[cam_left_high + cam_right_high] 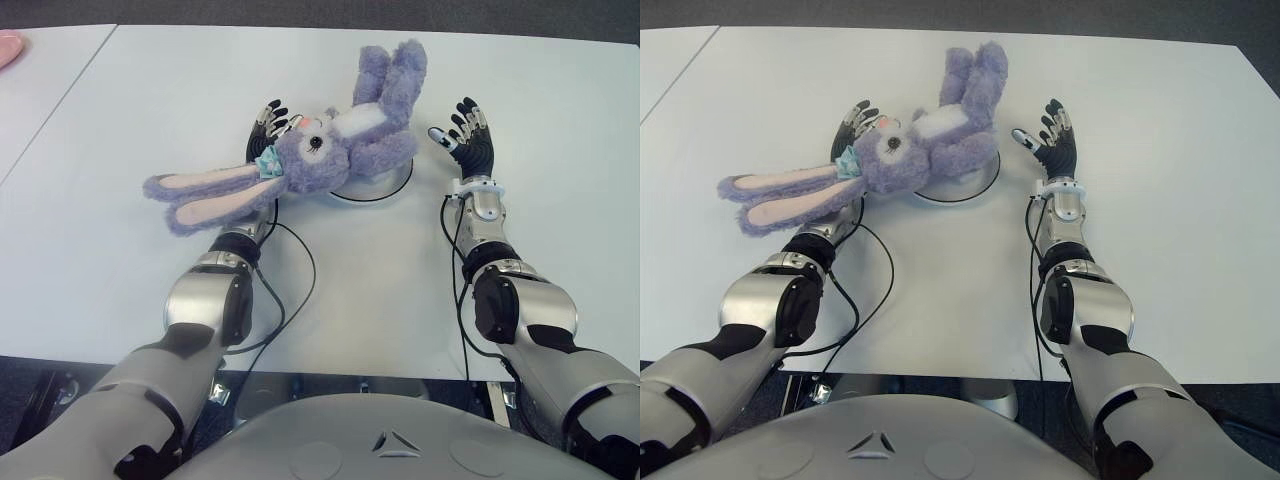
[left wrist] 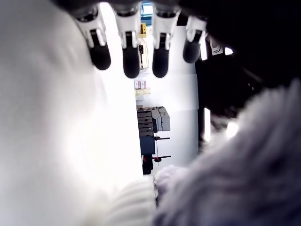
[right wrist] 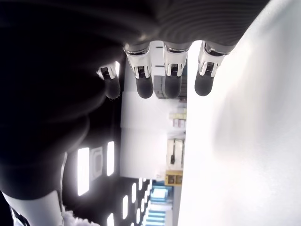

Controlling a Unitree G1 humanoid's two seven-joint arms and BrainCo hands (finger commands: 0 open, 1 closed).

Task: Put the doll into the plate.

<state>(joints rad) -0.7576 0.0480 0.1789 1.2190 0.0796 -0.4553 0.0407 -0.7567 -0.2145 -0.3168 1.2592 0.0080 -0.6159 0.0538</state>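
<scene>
Two hands flank the doll on the white table. Doll: purple plush rabbit, lying across the plate, body over the plate, head and long ears extending off it toward the robot's left. Left hand: at the doll's head, partly hidden beneath it, fingers extended and not closed on the plush. Right hand: just beside the plate on its right, apart from the doll, fingers spread, holding nothing.
</scene>
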